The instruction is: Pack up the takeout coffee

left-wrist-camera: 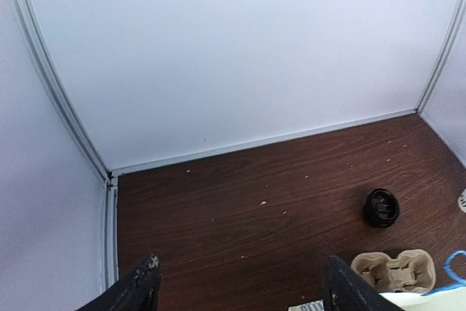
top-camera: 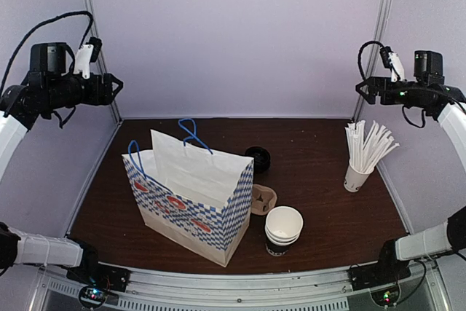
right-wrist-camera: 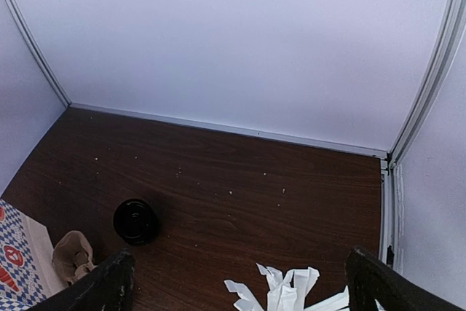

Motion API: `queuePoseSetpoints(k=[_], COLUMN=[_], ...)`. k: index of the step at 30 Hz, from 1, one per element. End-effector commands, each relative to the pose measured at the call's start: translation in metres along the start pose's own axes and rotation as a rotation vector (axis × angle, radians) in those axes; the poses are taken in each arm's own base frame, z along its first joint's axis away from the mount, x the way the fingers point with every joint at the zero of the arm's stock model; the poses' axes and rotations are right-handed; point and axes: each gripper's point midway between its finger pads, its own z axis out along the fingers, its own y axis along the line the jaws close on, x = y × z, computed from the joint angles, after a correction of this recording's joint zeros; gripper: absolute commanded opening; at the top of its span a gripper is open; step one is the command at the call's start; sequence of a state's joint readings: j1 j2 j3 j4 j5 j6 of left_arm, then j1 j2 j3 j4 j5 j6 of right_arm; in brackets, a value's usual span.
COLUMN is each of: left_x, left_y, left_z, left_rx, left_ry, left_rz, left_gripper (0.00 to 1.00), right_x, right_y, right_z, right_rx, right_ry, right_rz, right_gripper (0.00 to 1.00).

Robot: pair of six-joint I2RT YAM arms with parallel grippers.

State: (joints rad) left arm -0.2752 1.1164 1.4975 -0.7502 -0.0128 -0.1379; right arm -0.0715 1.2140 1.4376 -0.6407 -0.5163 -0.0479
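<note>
The left gripper (top-camera: 115,87) and the right gripper (top-camera: 362,89) hang high, jaws wide apart and empty. A good reach, I judge, comes down squarely, straddles the top takeout cup (top-camera: 257,159) under its rim and closes gently, keeping it upright for the bag (top-camera: 191,194). It stands open well below both pairs of jaws: ahead and left of the right ones, ahead and right of the left ones.
</note>
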Motion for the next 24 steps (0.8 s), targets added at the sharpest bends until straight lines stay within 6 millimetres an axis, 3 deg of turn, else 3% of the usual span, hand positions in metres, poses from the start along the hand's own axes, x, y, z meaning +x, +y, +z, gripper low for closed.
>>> queuePoseSetpoints(k=[1,4,7,11,17,21,24], left_x=[-0.032,-0.037,-0.025,0.010,0.051,0.090,0.113], left_y=[-0.032,-0.050,-0.063,-0.079,-0.109,-0.115,-0.112], left_z=[-0.029,-0.040,-0.045,-0.041,-0.059,-0.071,-0.066], left_rx=[0.202,0.313,0.385,0.438,0.466,0.440,0.385], left_ry=[-0.078,-0.073,-0.006,0.149,0.341,0.518,0.604], left_rz=[-0.044,-0.070,-0.099,-0.128,-0.073,-0.030,0.008], left_gripper=[0.76,0.75,0.74,0.67,0.57,0.54,0.53], right_x=[-0.008,0.001,0.012,0.034,0.097,0.122,0.129], right_y=[0.015,0.031,0.049,0.066,0.083,0.089,0.090], right_z=[0.003,0.011,0.018,0.028,0.047,0.052,0.054], right_rx=[-0.059,-0.159,-0.278,-0.403,-0.476,-0.508,-0.516], right_ry=[-0.017,-0.003,0.009,0.024,0.135,0.170,0.173], right_rz=[0.021,0.019,0.039,0.074,0.045,0.045,0.036], right_gripper=[1.00,1.00,1.00,0.99,0.98,0.98,0.98])
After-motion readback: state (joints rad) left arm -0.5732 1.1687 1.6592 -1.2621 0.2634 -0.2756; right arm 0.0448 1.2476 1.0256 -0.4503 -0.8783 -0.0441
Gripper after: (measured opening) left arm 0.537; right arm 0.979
